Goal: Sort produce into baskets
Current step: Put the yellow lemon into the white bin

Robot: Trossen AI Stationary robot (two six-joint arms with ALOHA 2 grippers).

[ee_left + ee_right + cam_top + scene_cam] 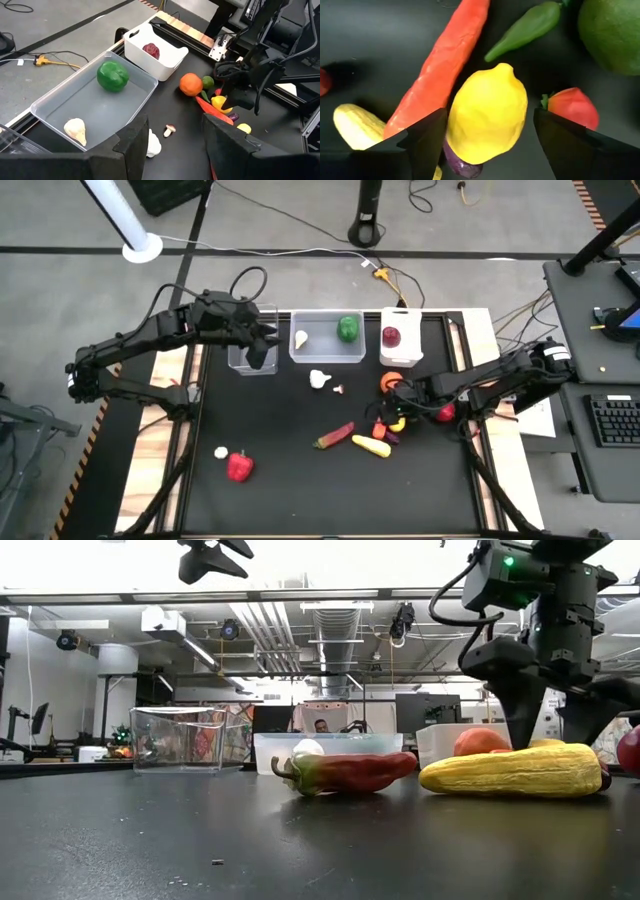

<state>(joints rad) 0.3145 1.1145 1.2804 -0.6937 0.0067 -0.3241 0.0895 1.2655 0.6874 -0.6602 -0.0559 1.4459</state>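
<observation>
My right gripper (396, 408) is open and low over a pile of produce at the table's right. In the right wrist view its fingers stand on either side of a yellow lemon (487, 117), which lies on a purple piece (462, 167) beside an orange carrot (445, 65). My left gripper (172, 150) is open and empty, up by the narrow clear bin (252, 345). The wider clear bin (327, 358) holds a white garlic (301, 338) and a green pepper (348, 329). The white bin (402, 358) holds a dark red piece (391, 337).
An orange, a garlic (319, 379) and a small mushroom (338, 389) lie mid-table. A red-green pepper (334, 436) and a yellow squash (371, 446) lie nearer. A red pepper (238, 466) and a white piece (221, 452) lie near left. A red apple (445, 412) lies right.
</observation>
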